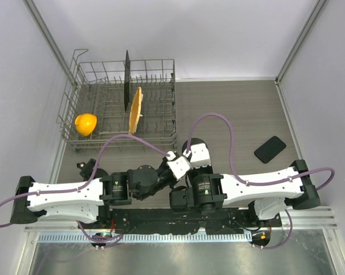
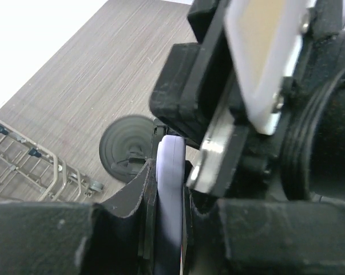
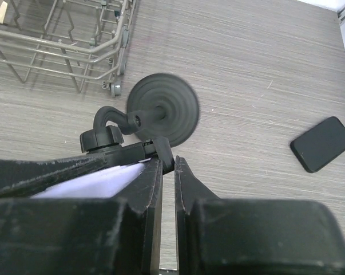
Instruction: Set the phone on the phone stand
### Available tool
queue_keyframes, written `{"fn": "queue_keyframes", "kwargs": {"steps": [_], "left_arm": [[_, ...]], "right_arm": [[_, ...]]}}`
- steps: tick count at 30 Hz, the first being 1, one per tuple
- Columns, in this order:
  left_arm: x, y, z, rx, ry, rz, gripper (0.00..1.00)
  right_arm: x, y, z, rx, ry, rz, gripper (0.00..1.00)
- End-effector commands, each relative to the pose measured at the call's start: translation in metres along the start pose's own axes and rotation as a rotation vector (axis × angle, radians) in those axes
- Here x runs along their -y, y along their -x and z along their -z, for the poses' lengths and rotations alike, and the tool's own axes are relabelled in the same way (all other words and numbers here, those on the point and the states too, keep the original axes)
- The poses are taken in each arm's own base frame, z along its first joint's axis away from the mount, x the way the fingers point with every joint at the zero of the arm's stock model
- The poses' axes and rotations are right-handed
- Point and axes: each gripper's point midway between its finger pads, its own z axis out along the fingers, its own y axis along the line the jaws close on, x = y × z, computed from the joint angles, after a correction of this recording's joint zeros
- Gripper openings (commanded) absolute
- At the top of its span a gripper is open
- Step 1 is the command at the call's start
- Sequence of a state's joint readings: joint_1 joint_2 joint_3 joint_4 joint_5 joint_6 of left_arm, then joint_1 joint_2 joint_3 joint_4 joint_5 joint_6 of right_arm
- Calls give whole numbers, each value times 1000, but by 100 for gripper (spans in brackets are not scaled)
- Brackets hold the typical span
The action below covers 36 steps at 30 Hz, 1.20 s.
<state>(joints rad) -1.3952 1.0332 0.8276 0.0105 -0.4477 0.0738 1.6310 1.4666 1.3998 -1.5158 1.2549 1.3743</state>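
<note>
The table (image 1: 235, 114) is matt grey-brown wood-grain laminate. The dish rack (image 1: 80, 74) is dull grey metal wire. At 3 o'clock, the phone (image 1: 270, 149) is smooth black with slight sheen. The phone stand (image 3: 163, 110) is matt black plastic, and the right hand (image 3: 167, 169) is rough, grainy black plastic.

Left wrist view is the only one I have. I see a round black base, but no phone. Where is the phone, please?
Observer: The phone lies flat on the table, at the right side, untouched.
Operator: What is the right end effector doing?
Observer: It is nearly closed on a black part of the phone stand.
Operator: Is anything in the dish rack?
Observer: An orange object, a black board and a tan one.
</note>
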Motion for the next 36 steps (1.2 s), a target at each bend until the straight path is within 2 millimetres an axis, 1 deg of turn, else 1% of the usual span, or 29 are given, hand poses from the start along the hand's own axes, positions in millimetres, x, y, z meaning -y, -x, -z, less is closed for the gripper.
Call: {"fn": "queue_keyframes", "kwargs": {"steps": [1, 2, 3, 4, 5, 6, 7, 9, 11, 12, 13, 14, 16, 17, 18, 19, 20, 23, 25, 26, 27, 29, 30, 31, 32, 33, 34, 35, 36], "left_arm": [[-88, -20, -7, -25, 477, 60, 0], [-86, -12, -4, 11, 452, 80, 0], [-84, -12, -2, 22, 433, 82, 0], [-85, -9, 1, 36, 430, 90, 0], [-86, -6, 4, 54, 428, 109, 0], [-89, -3, 10, 76, 429, 128, 0], [-90, -1, 12, 87, 436, 143, 0], [-96, 1, 16, 100, 467, 163, 0], [-98, -3, 14, 68, 496, 133, 0], [-102, -1, 13, 63, 522, 130, 0], [-108, -8, 13, 34, 580, 117, 0], [-110, -8, 11, 33, 599, 112, 0], [-109, -10, 6, 22, 611, 102, 0], [-110, -7, 5, 20, 620, 101, 0], [-112, -9, 4, 9, 631, 95, 0], [-115, -9, 4, 5, 647, 99, 0], [-115, -10, 2, 6, 635, 103, 0], [-124, -7, 0, -6, 657, 113, 0], [-132, -7, 0, -8, 678, 122, 0], [-132, -6, -2, -6, 664, 123, 0], [-132, -7, -3, -8, 661, 123, 0], [-130, -9, -6, -11, 638, 120, 0], [-127, -10, -8, -13, 622, 119, 0], [-125, -10, -9, -11, 608, 126, 0], [-124, -12, -9, -15, 601, 124, 0], [-122, -12, -11, -17, 592, 126, 0], [-121, -13, -11, -23, 585, 124, 0], [-120, -14, -12, -25, 580, 124, 0], [-118, -14, -13, -22, 565, 126, 0]], "right_arm": [[-74, 32, 64, 81, 287, -458, 0], [-69, 39, 66, 58, 319, -559, 0], [-63, 23, 59, 56, 325, -534, 0], [-59, 21, 58, 47, 343, -552, 1], [-54, 30, 63, 19, 396, -640, 1], [-53, 25, 61, 12, 409, -641, 1], [-52, 12, 57, 1, 411, -627, 1], [-59, 8, 60, -26, 439, -634, 1], [-66, 6, 61, -35, 438, -621, 1], [-73, 8, 64, -45, 442, -629, 1], [-75, 9, 66, -53, 445, -645, 1], [-78, 8, 67, -68, 449, -664, 1], [-79, 7, 69, -98, 464, -749, 1], [-81, 12, 72, -113, 489, -816, 1], [-81, 6, 72, -133, 506, -820, 1], [-78, 11, 75, -147, 520, -854, 1], [-78, 10, 76, -163, 527, -863, 1], [-81, 7, 81, -208, 565, -878, 1], [-83, 2, 86, -234, 598, -858, 1], [-85, 2, 88, -246, 609, -853, 1], [-87, 7, 92, -255, 624, -857, 1], [-96, 6, 99, -278, 649, -803, 1], [-98, 19, 106, -282, 668, -808, 1], [-101, 19, 108, -285, 674, -776, 1], [-105, 17, 110, -292, 673, -746, 2], [-105, 21, 112, -295, 679, -742, 3], [-106, 20, 114, -303, 685, -735, 5], [-108, 17, 116, -320, 700, -715, 10], [-109, 19, 119, -324, 710, -709, 13]]}}
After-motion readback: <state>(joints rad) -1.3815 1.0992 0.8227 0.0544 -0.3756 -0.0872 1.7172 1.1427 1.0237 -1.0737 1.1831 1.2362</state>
